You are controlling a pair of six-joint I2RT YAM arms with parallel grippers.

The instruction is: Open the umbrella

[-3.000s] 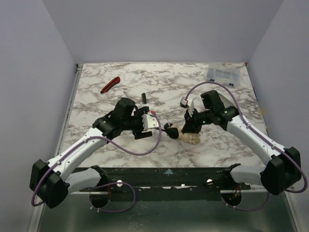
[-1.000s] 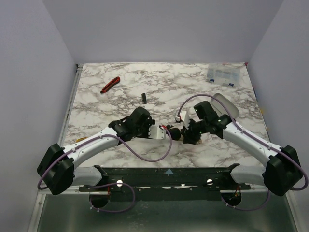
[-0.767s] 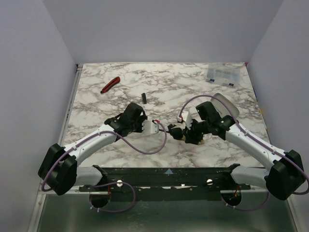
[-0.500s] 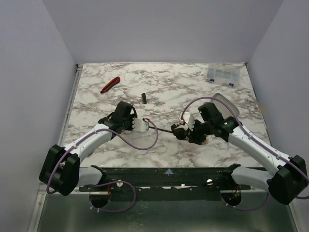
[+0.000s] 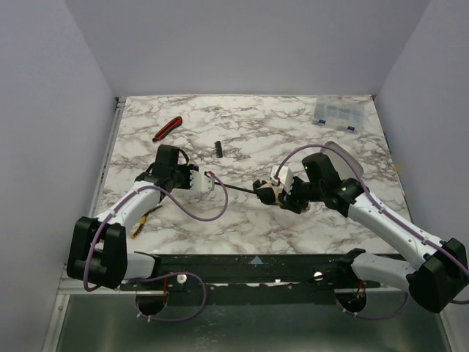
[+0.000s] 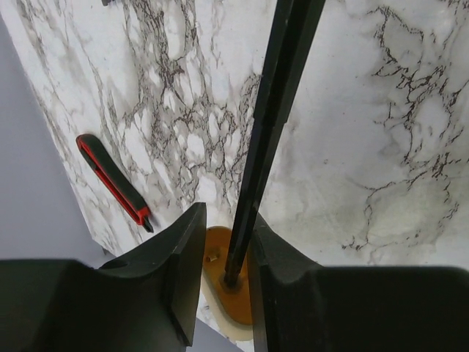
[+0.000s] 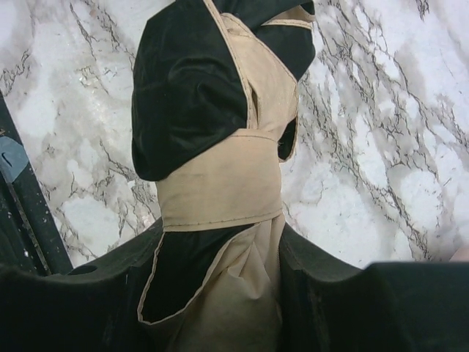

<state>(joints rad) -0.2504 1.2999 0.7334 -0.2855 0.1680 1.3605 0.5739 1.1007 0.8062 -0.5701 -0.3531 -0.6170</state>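
Now the umbrella [image 5: 248, 190] is lying left-right across mid-frame, left gripper [image 5: 205, 182] around its shaft, right gripper [image 5: 292, 198] clamping its folded canopy [image 7: 220, 183].

Built as 2 arms of white tubular links, left arm [image 5: 128, 205] and right arm [image 5: 388, 227], joined by bulky black joint housings. Looped along each with a thin purple cable [image 5: 198, 217]; tipped with matte black, wedge-shaped fingers [image 6: 179, 271]. Marked, perhaps, with a red dot on the white wrist block, though too small to be sure.
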